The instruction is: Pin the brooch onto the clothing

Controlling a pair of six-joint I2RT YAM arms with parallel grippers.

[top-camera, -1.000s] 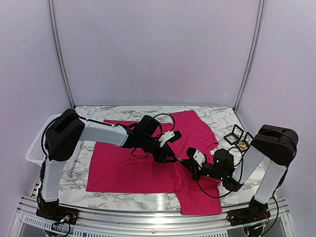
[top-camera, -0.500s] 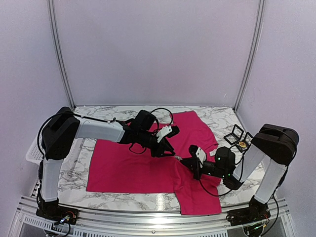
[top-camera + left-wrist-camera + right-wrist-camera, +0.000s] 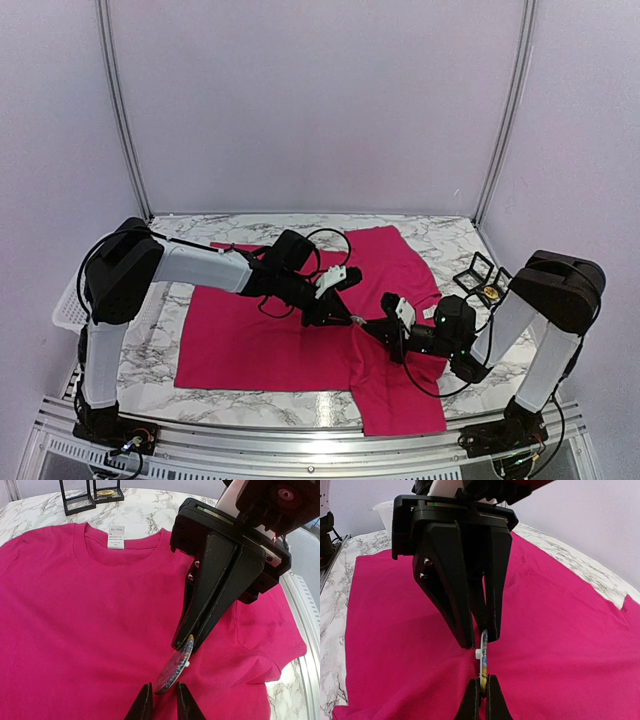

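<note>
The T-shirt (image 3: 250, 340) lay flat on the marble table (image 3: 440, 235). Its length ran across the table, with the hem to the left and the neck label (image 3: 116, 536) toward the stands (image 3: 480, 272) at the right. Above its chest, between the two arms, the brooch (image 3: 174, 667) hung clear of the cloth. It was a thin round disc turned on edge. Its width ran along the line from one gripper to the other, leaning a little in the left wrist view.

The right gripper (image 3: 483, 695) had its jaws pressed together on one edge of the disc. The left gripper (image 3: 161, 700) straddled the opposite edge with its jaws a narrow gap apart. I could not tell whether either finger touched the brooch.

Half a second earlier the left gripper had been in nearly the same place. Its jaws had since drawn closer together. The shirt had not shifted.
</note>
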